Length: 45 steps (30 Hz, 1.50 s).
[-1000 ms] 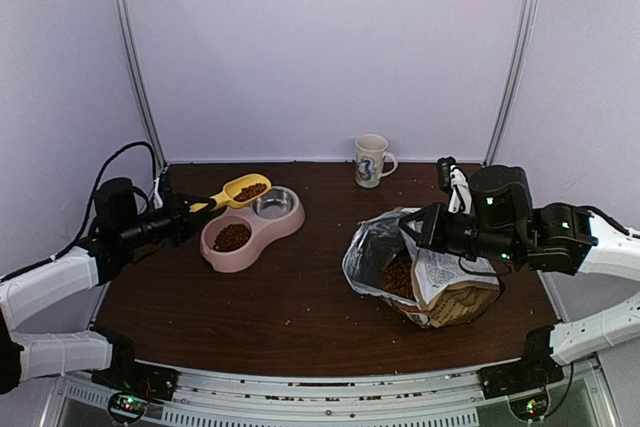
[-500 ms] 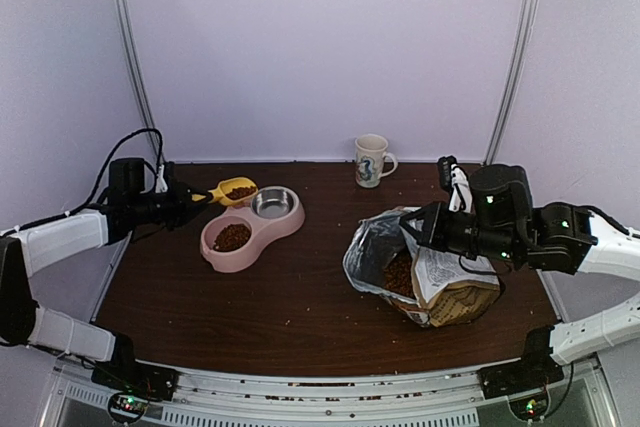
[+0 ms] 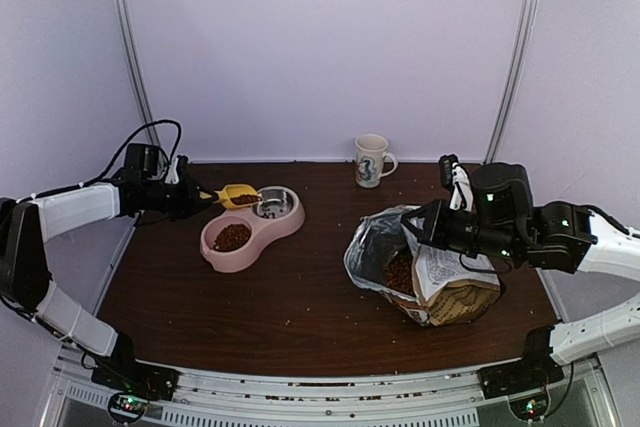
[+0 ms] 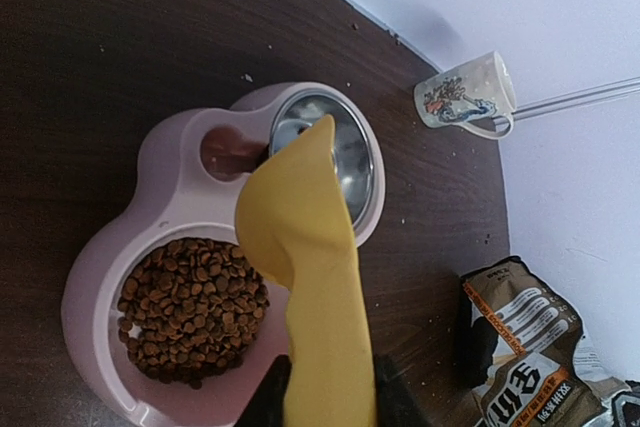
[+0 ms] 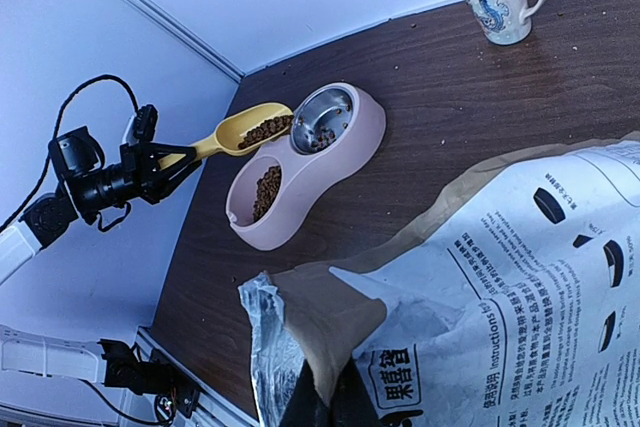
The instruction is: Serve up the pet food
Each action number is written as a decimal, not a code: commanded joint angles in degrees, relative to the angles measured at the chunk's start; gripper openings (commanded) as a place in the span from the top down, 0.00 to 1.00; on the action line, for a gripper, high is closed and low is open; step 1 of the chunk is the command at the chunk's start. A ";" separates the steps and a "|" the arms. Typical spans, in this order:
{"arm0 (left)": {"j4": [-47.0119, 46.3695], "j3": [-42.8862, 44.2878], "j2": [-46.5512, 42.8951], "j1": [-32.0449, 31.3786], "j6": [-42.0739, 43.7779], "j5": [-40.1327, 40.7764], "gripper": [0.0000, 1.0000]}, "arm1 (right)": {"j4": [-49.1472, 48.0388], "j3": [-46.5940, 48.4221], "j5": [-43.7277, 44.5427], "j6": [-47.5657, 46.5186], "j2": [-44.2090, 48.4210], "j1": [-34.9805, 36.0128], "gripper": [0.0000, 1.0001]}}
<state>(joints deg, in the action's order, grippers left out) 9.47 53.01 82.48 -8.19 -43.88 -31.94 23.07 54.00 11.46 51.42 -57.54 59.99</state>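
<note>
Yellow scoop [image 3: 240, 193] of pet food [image 5: 264, 131] is hanging ahead of the left gripper [image 3: 199, 199] clamping its handle, lip over the steel dish [image 3: 273, 204] rim; right gripper [image 5: 328, 399] is pinching the bag [image 5: 520, 277] edge, open table [image 3: 300, 297] between.

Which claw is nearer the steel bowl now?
Left. The left claw, holding the yellow scoop, is just left of the steel bowl; the right claw is across the table, gripping the bag.

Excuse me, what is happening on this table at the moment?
The left arm holds a yellow scoop in its jaws, loaded with pet food, its tip over the steel bowl of a pink double feeder. The feeder's other bowl already holds pet food. The right arm has its jaws shut on the rim of the open bag.
</note>
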 commanded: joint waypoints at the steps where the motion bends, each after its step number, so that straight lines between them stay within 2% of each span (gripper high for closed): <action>1: 2.86 4.58 1.28 0.43 5.53 1.32 1.00 | 0.49 1.29 2.72 -0.86 0.60 -1.04 1.00; 17: 14.57 14.95 4.38 -2.00 15.03 6.52 1.00 | 0.48 1.70 1.94 -1.39 -0.54 -2.01 1.00; 25: 21.89 21.49 5.77 -6.85 21.87 15.09 1.00 | 1.00 2.25 1.92 -1.67 -0.83 -2.24 1.00; 34: 23.70 22.28 4.72 -12.48 28.13 23.35 1.00 | 1.40 2.04 1.98 -1.76 -0.73 -2.41 1.00; 41: 17.10 17.06 -6.92 -20.82 31.90 31.01 1.00 | 2.24 1.98 2.47 -2.24 -0.36 -2.42 1.00; 45: 11.06 11.01 -15.61 -24.90 28.14 25.66 1.00 | 2.30 1.81 2.35 -3.47 -0.66 -2.35 1.00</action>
<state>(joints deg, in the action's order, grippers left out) 30.00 68.27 75.07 -30.13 -14.46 -3.92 23.70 54.85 11.38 49.89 -58.30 58.35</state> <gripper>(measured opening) 0.230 0.019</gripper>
